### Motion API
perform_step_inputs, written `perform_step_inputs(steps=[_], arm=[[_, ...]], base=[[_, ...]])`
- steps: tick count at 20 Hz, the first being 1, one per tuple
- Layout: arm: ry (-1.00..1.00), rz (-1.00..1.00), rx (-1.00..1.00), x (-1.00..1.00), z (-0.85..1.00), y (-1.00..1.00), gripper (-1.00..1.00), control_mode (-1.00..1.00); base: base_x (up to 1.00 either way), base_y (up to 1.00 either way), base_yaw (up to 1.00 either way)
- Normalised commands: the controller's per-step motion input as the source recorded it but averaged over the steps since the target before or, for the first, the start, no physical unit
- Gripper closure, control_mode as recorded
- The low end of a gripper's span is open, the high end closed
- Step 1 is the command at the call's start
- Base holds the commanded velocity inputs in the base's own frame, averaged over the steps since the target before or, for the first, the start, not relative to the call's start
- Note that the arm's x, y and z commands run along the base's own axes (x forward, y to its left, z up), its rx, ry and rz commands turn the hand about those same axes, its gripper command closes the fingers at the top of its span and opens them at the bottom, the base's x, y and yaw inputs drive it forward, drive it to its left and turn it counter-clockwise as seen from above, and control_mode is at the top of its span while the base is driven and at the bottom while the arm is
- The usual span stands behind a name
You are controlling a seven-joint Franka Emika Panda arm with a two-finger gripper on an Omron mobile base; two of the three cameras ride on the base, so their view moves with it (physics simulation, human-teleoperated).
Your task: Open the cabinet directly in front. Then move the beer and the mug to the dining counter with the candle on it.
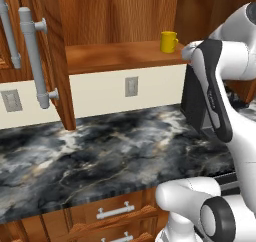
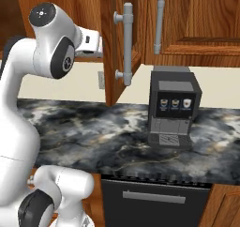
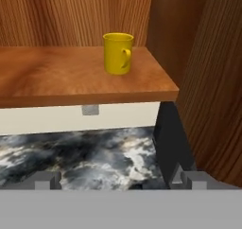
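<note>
Mug [image 3: 117, 52] upright near the right end of the open cabinet's shelf [image 3: 56, 74], untouched. Gripper [image 3: 116, 180] spread wide, empty, below and short of it. Fetching step in hand; next, probably, rise, advance, straddle the mug.

From the left base view my own arm [image 1: 215, 86] covers the right end of the cabinet [image 1: 120, 16] shelf, so I can't tell what sits past the mug [image 1: 169, 41] there. The coffee machine [image 1: 195, 106] is mostly behind that arm, a dark slab at best. In the right base view the open door [image 2: 115, 43] and my arm block the cabinet's inside only in part. In the hand view, the jaws are cut off low, just two grey tips [image 3: 47, 180] poking up, and the counter [image 3: 80, 152] runs off the left edge
</note>
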Motion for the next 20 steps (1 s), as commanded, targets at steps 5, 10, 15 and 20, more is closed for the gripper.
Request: perform_step_inputs(steps=[5,10,15,20], arm=[[0.0,0.0,0.0,0.42,0.0,-0.1,-1.0,-1.0],[0.0,0.0,0.0,0.52,0.0,-0.1,-1.0,-1.0],[0.0,0.0,0.0,0.57,0.0,-0.01,-1.0,-1.0],[0.0,0.0,0.0,0.65,0.0,0.0,-1.0,-1.0]], base=[[0.0,0.0,0.0],[0.0,0.0,0.0],[0.0,0.0,0.0],[0.0,0.0,0.0]])
